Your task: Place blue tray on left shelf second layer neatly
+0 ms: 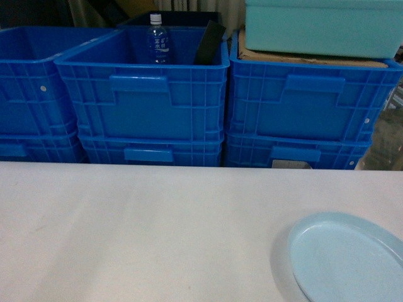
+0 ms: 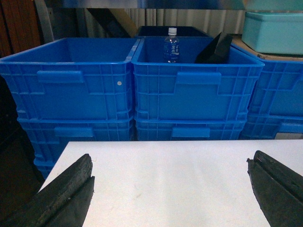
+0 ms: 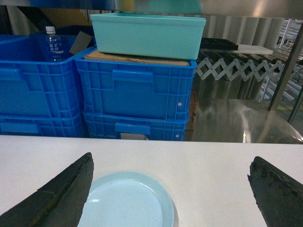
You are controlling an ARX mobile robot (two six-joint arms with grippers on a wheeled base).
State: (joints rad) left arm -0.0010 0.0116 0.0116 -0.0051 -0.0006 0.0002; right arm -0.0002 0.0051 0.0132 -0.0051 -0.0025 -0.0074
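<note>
blue tray [image 1: 349,258] sits flat on the white counter [image 1: 138,233], near its right front corner. right end effector [image 3: 170,189] hangs just above it, fingers spread wide, gripping nothing. left end effector [image 2: 170,189] is wide open too, over bare counter. blue crates [image 1: 148,100] stacked behind, a bottle [image 1: 158,39] in one, a teal tub [image 1: 324,25] on top

The right gripper [image 3: 170,189] fills the lower corners of the frame, jaws spread wide. The blue tray [image 3: 127,201] lies on the white table [image 3: 213,161] at lower centre, beside the left finger. Behind stand stacked blue crates [image 3: 137,94]; a teal tub [image 3: 147,34] tops them, and a bottle [image 3: 53,43] stands upper left.
</note>
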